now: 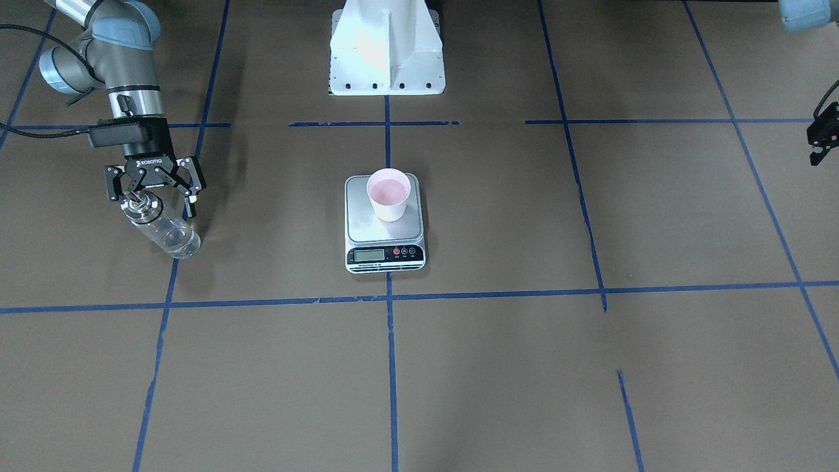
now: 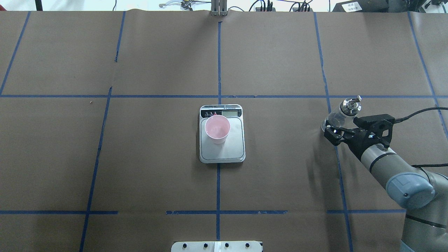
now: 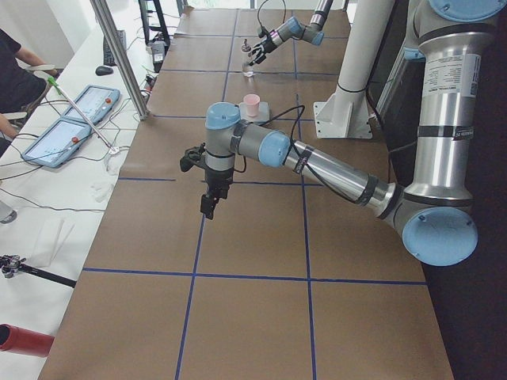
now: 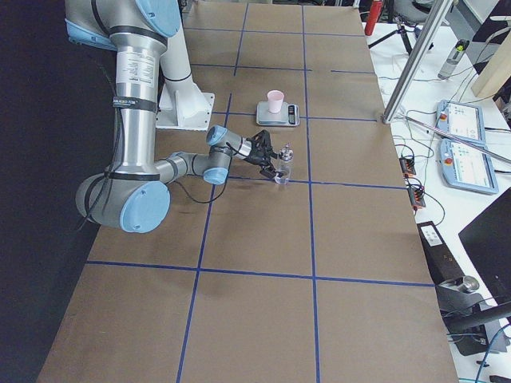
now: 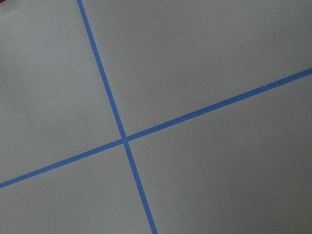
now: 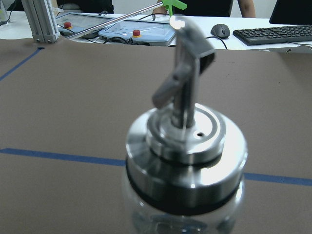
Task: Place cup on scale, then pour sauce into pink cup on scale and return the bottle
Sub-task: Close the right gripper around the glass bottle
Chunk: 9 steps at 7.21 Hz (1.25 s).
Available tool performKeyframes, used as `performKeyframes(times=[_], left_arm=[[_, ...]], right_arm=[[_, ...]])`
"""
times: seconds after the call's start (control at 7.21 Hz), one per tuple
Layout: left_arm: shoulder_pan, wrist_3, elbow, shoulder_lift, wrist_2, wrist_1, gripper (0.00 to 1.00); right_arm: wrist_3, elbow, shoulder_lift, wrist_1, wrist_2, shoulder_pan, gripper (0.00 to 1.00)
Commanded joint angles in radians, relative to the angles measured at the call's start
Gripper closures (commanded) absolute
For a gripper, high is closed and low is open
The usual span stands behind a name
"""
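Note:
The pink cup (image 1: 389, 193) stands upright on the scale (image 1: 367, 227) at the table's middle, toward the plate's display end (image 2: 217, 128). The clear glass bottle (image 1: 164, 226) with its metal collar and spout stands on the table far to my right (image 2: 341, 112). My right gripper (image 1: 155, 195) is open, its fingers spread on either side of the bottle's collar without touching it. The right wrist view is filled by the spout and collar (image 6: 185, 161). My left gripper (image 1: 819, 141) hangs over bare table at the far left, only partly in view.
Brown paper with blue tape lines covers the table (image 2: 140, 157). The white robot base (image 1: 385, 49) stands behind the scale. Tablets, cables and a keyboard lie on a side table beyond the far edge (image 4: 463, 152), where a person sits (image 3: 16, 71).

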Motion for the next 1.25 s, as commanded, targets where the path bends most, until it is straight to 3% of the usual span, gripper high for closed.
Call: performKeyframes(times=[0.0,0.42,1.11], left_arm=[[-0.006,-0.004,-0.004,-0.003,0.000,0.000,0.00],[-0.012,-0.007,-0.007,-0.006,0.000,0.002,0.00],[-0.028,-0.005,-0.010,-0.007,0.000,0.002,0.00]], right_arm=[[-0.003,-0.022,0.003,0.002,0.000,-0.002,0.00],[-0.009,-0.076,0.041,0.000,0.003,0.003,0.00],[-0.011,-0.074,0.045,0.002,0.005,0.011,0.00]])
